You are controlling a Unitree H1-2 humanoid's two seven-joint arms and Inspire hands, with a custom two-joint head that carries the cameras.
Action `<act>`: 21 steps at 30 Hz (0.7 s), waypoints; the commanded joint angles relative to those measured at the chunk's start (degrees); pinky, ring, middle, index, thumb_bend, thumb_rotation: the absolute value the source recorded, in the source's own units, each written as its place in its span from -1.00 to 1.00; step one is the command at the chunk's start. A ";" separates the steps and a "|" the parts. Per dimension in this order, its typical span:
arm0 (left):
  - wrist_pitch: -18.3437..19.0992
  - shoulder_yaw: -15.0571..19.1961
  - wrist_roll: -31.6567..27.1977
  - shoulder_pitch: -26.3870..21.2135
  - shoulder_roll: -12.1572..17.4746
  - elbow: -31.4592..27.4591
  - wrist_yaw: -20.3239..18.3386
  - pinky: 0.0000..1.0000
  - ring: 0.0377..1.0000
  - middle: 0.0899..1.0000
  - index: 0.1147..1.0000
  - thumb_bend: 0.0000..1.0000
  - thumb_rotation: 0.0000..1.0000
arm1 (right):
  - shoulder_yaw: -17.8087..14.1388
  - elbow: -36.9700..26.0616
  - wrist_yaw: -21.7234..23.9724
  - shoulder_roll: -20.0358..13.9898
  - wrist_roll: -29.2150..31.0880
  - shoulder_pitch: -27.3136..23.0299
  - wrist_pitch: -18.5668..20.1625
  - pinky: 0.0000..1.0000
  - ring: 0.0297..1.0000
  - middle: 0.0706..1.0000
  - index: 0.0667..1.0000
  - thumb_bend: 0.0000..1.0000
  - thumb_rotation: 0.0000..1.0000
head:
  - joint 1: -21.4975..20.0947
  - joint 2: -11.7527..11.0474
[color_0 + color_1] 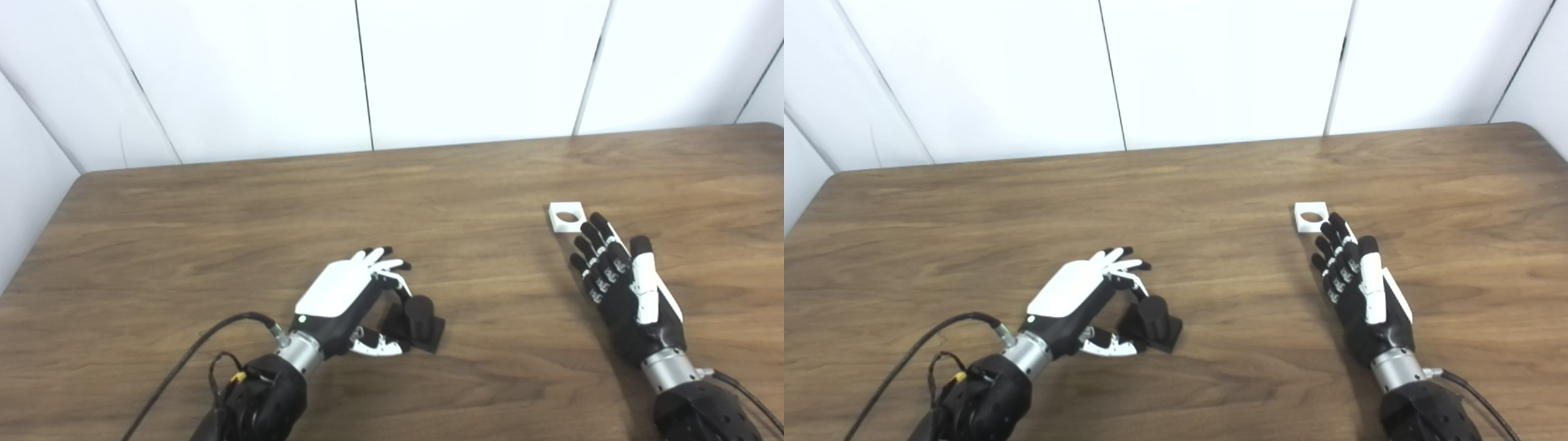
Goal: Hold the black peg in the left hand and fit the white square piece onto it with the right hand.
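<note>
The black peg [419, 317], a short cylinder on a square black base, is held by its base between my left thumb and index finger. That hand is part closed, its other fingers stretched out away from the peg and its thumb low beside the base. The white square piece [566, 216], with a round hole in its top, lies flat on the table further right. My right hand [618, 275] is open with palm up, fingers stretched out, fingertips just short of the white piece's near edge.
The wooden table [245, 214] ends at a white panelled wall behind; its left edge runs diagonally at the far left. A black cable [184, 361] trails from my left wrist across the table's front.
</note>
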 commanded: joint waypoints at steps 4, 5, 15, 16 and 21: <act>-1.59 -1.71 0.69 1.05 -0.47 -2.15 -2.14 1.00 0.99 0.77 -0.15 0.05 -0.86 | -0.06 -0.84 -0.01 0.28 0.75 0.07 0.61 0.99 1.00 1.00 1.00 0.34 0.93 | -0.25 0.16; -1.75 -1.74 0.75 1.15 -0.51 -2.11 -2.19 1.00 0.99 0.77 -0.15 0.05 -0.86 | -0.10 -0.99 -0.10 0.29 0.81 0.16 0.73 0.99 1.00 0.99 1.00 0.34 0.92 | -0.25 0.16; -2.80 -1.04 1.52 0.78 -0.41 -1.05 -1.89 1.00 0.99 0.76 -0.15 0.05 -0.86 | -0.63 -1.61 -0.83 0.12 0.86 0.07 1.08 0.99 1.00 0.98 0.99 0.32 0.91 | -0.19 0.26; -2.84 -0.99 1.51 0.71 -0.37 -0.94 -1.92 1.00 0.99 0.76 -0.15 0.05 -0.86 | -0.82 -1.53 -0.98 0.07 0.91 -0.20 1.05 0.98 1.00 0.97 0.97 0.31 0.88 | -0.22 0.23; -3.12 -0.59 1.47 0.76 -0.74 -0.48 -1.83 1.00 0.99 0.76 -0.15 0.05 -0.86 | -1.70 -1.63 -1.57 -1.03 0.15 -2.32 1.24 0.92 0.98 0.94 0.93 0.31 0.72 | -0.26 0.30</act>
